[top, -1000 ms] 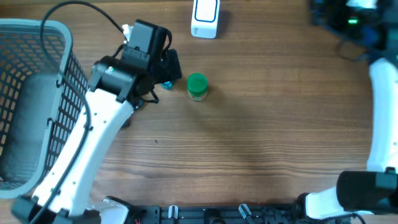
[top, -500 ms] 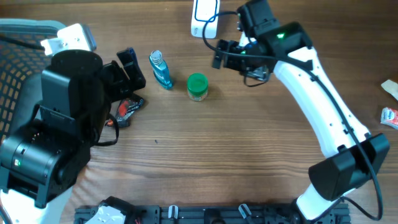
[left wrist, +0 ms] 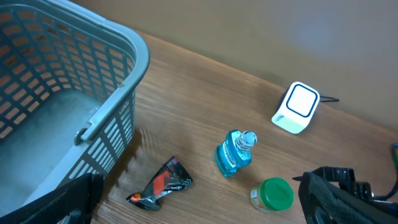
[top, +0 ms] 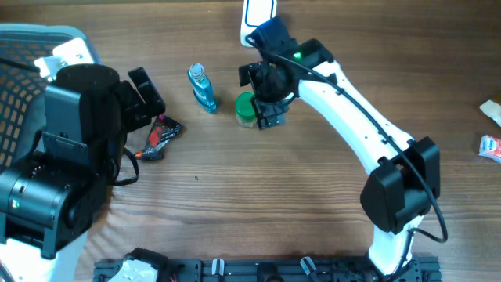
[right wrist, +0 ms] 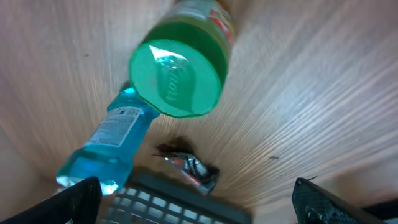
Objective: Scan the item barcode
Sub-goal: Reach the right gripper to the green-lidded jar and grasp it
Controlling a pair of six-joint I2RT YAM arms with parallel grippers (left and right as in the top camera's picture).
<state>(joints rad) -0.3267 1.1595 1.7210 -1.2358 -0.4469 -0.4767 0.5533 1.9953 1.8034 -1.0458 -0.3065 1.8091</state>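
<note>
Seen from overhead, the right tool [top: 262, 98] is now hanging spread wide just over the green-lidded jar [top: 247, 110], having swung down from beside the white scanner [top: 257, 14]; the jar is standing unmoved on the bench [top: 313, 204]. In the left wrist view, the left tool [left wrist: 199, 199] is hovering released and empty. In the right wrist view, the jar is sitting ahead of the parted fingers [right wrist: 323, 199], ungripped.

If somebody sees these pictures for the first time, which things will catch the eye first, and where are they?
The green-capped jar stands near the middle of the wooden table, and the right gripper hangs close above it with its jaws open. Just left of the jar is a blue bottle. A large grey basket takes up the table's left side.
</note>
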